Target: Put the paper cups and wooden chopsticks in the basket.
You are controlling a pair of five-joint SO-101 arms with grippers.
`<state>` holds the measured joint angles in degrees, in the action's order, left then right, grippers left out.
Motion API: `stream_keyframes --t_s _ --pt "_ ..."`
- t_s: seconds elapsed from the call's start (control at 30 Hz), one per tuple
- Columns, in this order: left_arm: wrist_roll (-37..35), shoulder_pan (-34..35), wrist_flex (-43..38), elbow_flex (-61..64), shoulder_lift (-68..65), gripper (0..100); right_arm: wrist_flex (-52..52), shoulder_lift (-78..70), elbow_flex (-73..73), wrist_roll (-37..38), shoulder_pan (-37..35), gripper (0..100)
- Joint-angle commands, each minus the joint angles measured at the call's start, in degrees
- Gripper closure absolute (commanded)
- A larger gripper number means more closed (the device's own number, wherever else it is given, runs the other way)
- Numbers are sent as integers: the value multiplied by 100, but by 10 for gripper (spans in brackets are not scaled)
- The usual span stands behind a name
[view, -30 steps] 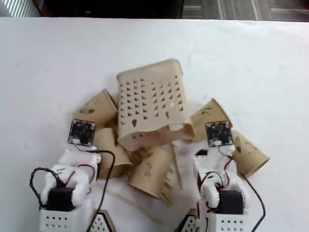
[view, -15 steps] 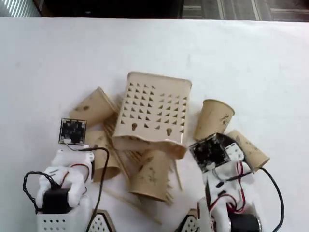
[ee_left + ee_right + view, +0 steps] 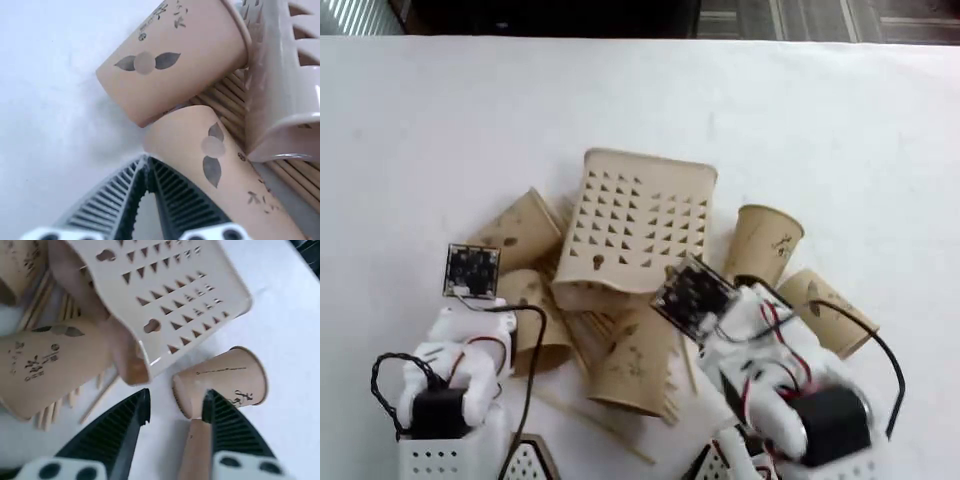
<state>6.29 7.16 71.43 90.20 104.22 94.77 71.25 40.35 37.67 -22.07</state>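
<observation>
Around the basket [image 3: 640, 225], paper cups [image 3: 763, 245] and wooden chopsticks [image 3: 222, 100]

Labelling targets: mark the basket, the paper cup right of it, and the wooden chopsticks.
basket [image 3: 640, 215], high view, perforated wall.
paper cup [image 3: 763, 245], high view, side wall.
wooden chopsticks [image 3: 229, 101], left wrist view, sticks between cup and basket.

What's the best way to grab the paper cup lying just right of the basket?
Probably across its tapered wall near the narrow base, coming from the arms' side. The cup lies on its side, base toward the open right gripper, rim pointing away.
</observation>
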Motion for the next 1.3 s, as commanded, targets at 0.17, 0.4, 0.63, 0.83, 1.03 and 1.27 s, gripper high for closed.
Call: stream_keyframes --t_s 0.17,0.4,0.63,0.83,1.03,1.27 --pt "44 57 -123 -35 13 976 -356 -1191 -246 70 -593 714" --pt "44 57 -123 -35 13 976 -1473 -1191 818 229 -857 713" --pt "44 57 -88 -35 13 976 -2738 -1191 1749 923 -505 713" --pt "44 57 -88 -35 13 976 -3829 -1191 2321 914 -171 715" --pt "44 57 -88 -9 13 976 -5068 -1191 2787 923 119 794" --pt "44 57 -88 -9 13 976 -5209 -857 2365 897 171 961"
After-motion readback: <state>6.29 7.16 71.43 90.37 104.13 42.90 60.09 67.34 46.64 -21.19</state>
